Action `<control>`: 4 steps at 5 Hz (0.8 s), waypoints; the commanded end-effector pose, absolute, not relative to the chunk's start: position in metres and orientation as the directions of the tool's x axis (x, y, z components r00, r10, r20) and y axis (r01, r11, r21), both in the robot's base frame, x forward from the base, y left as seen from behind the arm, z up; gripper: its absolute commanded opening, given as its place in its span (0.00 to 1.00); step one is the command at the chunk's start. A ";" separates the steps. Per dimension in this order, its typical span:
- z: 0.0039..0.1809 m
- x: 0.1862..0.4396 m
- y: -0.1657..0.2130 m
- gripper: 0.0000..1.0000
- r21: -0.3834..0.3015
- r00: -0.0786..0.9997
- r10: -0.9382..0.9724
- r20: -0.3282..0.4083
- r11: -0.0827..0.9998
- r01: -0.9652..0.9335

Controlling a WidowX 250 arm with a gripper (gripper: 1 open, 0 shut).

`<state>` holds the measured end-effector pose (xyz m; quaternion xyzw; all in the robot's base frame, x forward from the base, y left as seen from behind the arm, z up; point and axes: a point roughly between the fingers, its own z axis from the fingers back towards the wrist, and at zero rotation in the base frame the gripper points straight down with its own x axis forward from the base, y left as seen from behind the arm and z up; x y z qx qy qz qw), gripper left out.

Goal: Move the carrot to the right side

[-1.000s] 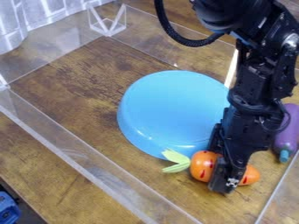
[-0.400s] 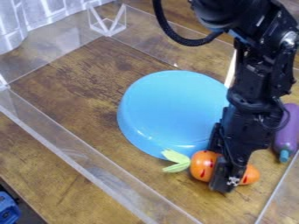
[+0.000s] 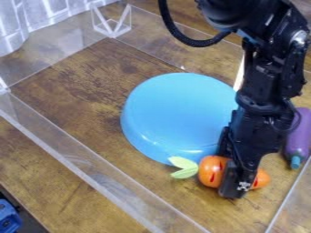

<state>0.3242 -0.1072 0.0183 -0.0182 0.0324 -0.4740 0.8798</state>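
Observation:
The orange toy carrot (image 3: 216, 170) lies on the wooden table just in front of the upside-down blue bowl (image 3: 180, 113), its pale yellow-green leaves (image 3: 184, 167) pointing left. My black gripper (image 3: 241, 177) reaches straight down over the carrot's middle, its fingers around the carrot's middle. The carrot's middle is hidden behind the fingers. I cannot tell whether the jaws are pressed on it.
A purple eggplant toy (image 3: 299, 136) lies at the right edge, beside the arm. Clear plastic walls (image 3: 73, 146) border the table on the left and front. A clear wire-frame object (image 3: 113, 16) stands at the back.

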 end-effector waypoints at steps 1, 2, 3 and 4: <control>0.015 0.326 -0.089 0.00 -0.065 0.577 -0.816 -0.040 0.578 0.813; 0.015 0.327 -0.089 0.00 -0.068 0.581 -0.813 -0.037 0.582 0.810; 0.014 0.327 -0.088 0.00 -0.072 0.586 -0.810 -0.033 0.586 0.807; 0.014 0.327 -0.088 0.00 -0.075 0.590 -0.807 -0.028 0.590 0.804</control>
